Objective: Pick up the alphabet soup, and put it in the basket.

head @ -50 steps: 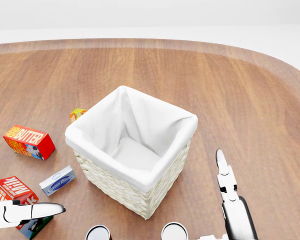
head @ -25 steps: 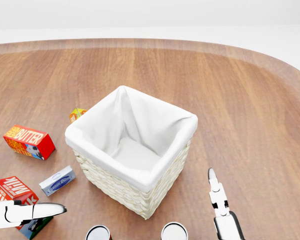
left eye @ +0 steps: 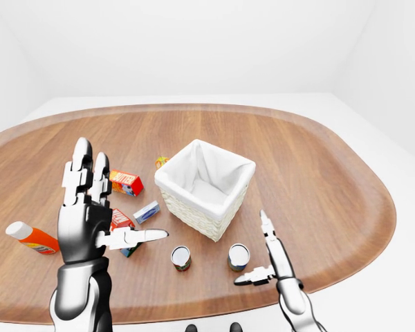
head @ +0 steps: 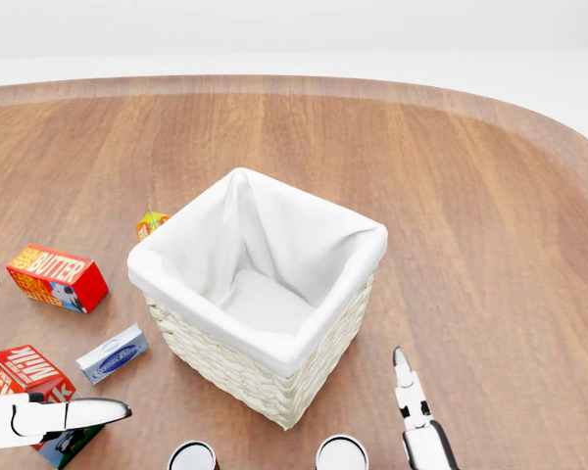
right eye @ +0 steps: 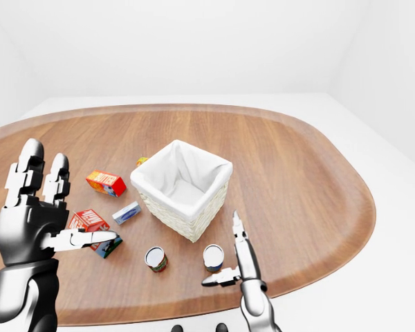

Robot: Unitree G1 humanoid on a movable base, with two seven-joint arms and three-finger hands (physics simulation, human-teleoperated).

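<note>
Nearest to me, at the bottom of the left-eye view, my right hand (left eye: 266, 259) was spread wide, grasping nothing, one finger pointing up the table and the thumb reaching left toward the nearer can. My left hand (left eye: 90, 214) stood raised at the left, fingers splayed upward and thumb out to the right, also holding nothing.

Just beyond the right thumb stood two cans upright on the wooden table (left eye: 318, 180): one (left eye: 238, 256) just beside my right hand, the other (left eye: 181, 258) a little further left. I could not read either label, so I could not tell which was the alphabet soup; both were on the table, outside the basket.

Behind the left hand lay a red milk carton (right eye: 88, 220), partly hidden, and an orange bottle (left eye: 32, 236) on its side at far left. Further on sat a small blue-and-white box (left eye: 146, 211), a red butter box (left eye: 125, 182) and the white-lined wicker basket (left eye: 205, 187), with a small yellow carton (head: 152, 223) beside its left corner.
</note>
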